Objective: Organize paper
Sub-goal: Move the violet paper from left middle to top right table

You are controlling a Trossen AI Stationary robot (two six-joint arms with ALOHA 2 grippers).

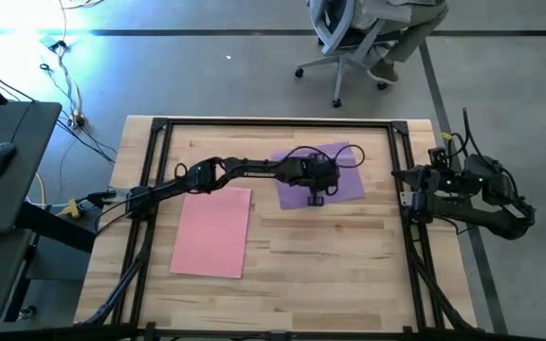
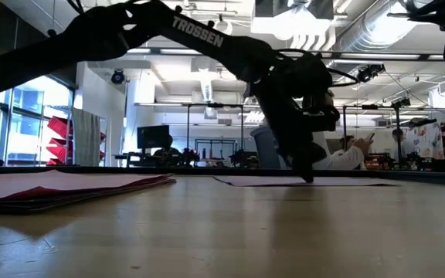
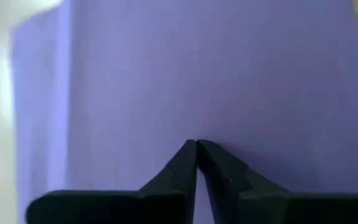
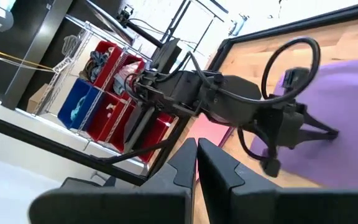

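A purple paper sheet (image 1: 335, 166) lies flat at the table's middle. In the left wrist view (image 3: 229, 74) a second edge (image 3: 39, 112) shows beside it. A pink sheet (image 1: 212, 230) lies flat to its left, and in the low view it tops a thin pile (image 2: 68, 185). My left gripper (image 1: 317, 197) reaches out over the purple sheet, slanting down, its fingers shut with the tips at the sheet (image 3: 196, 143). My right gripper (image 4: 196, 146) is shut on nothing and waits at the table's right edge (image 1: 408, 194). My left gripper rests its shut fingertips (image 2: 307, 176) on the purple sheet's top face (image 3: 196, 127), around the sheet's middle. The fingers come slanting down from the table's left. The sheet stays flat on the table, with nothing between the fingers.
A black metal frame (image 1: 159, 128) runs around the wooden table top. Bare wood (image 1: 349, 265) lies near the front edge. Beyond the far edge a person sits on an office chair (image 1: 349, 38). Shelves with red and blue bins (image 4: 98, 93) stand in the room.
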